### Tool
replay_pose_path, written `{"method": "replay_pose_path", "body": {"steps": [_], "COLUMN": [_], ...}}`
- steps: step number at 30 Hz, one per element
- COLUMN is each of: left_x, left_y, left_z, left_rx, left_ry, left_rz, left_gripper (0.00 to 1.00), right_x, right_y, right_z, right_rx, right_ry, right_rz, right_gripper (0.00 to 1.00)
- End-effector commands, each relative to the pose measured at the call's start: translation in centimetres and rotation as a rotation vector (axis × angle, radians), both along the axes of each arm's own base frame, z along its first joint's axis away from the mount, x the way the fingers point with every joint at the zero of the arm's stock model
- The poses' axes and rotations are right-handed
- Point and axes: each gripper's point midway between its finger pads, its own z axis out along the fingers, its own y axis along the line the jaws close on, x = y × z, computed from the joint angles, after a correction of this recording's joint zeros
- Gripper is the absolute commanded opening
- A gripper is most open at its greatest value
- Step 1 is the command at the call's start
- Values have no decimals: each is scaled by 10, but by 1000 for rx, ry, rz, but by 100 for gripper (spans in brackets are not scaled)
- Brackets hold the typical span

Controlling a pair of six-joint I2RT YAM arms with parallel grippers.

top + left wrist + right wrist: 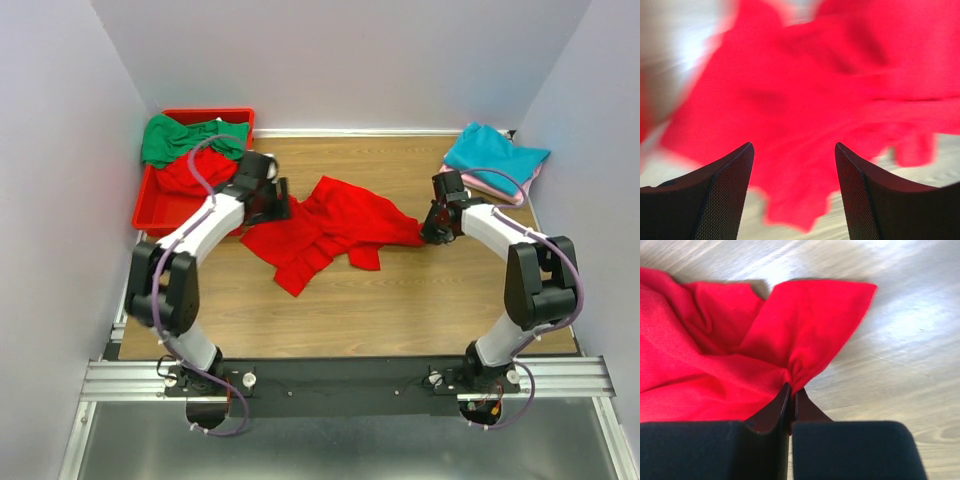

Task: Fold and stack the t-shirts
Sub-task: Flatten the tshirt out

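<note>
A bright red t-shirt (325, 228) lies crumpled on the wooden table, mid-back. My right gripper (432, 232) is shut on its right edge; the right wrist view shows the red cloth (790, 345) pinched between the closed jaws (791, 390). My left gripper (275, 208) hovers over the shirt's left end, open and empty; the left wrist view shows the red cloth (830, 100) blurred beyond the spread fingers (730, 190). A green t-shirt (185, 137) and another red one (190, 175) lie in the bin. A teal t-shirt (495, 155) lies on a pink one (500, 188) at the back right.
A red plastic bin (150, 205) stands at the back left against the wall. White walls close in the table on three sides. Bare wood (380, 310) lies in front of the red shirt.
</note>
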Motion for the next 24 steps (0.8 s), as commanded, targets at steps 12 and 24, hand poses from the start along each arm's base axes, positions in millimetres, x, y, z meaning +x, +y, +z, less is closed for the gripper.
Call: {"method": "replay_pose_path", "body": {"steps": [12,24], "left_x": [-43,-25], "left_y": [64,36], "left_z": [-19,-50], "left_rx": [28,13], "left_ry": [-6,26], "left_rz": [196,166], "left_gripper": [73,69], "right_x": [-38,-51], "right_y": [-90,-92], "right_z": [-5,1], "right_rx": [-90,-75], "right_ry": [72,63], "right_rz": [-183,-173], "right_gripper": [2,2]}}
